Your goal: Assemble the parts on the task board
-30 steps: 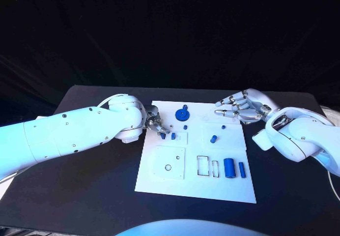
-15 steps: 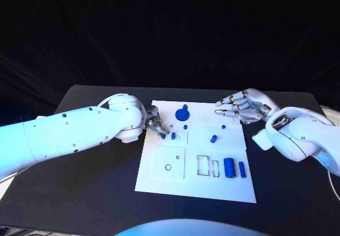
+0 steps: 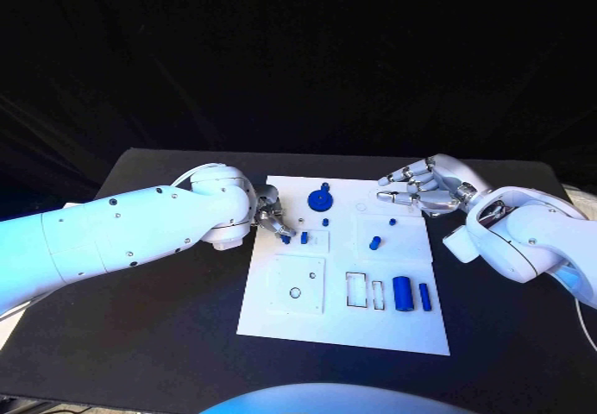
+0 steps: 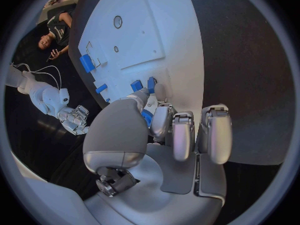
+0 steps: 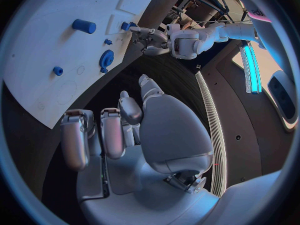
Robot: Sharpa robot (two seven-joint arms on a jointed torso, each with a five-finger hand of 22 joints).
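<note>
Left hand (image 3: pixel 275 221) at board (image 3: pixel 311 319) left edge, pinching small blue part (image 4: pixel 146 116). Right hand (image 3: pixel 427 188) above board's far right corner, fingers spread, holding nothing.

Very little shifted over that second. The left hand (image 3: pixel 273 219) stayed almost still over the small blue part (image 3: pixel 285 239) below its fingertips (image 3: pixel 287 231): a second before, it showed just past them on the board (image 3: pixel 342 328), and it still did. The right hand (image 3: pixel 423 190) stayed in place by the board's far corner, fingers spread above the table.
</note>
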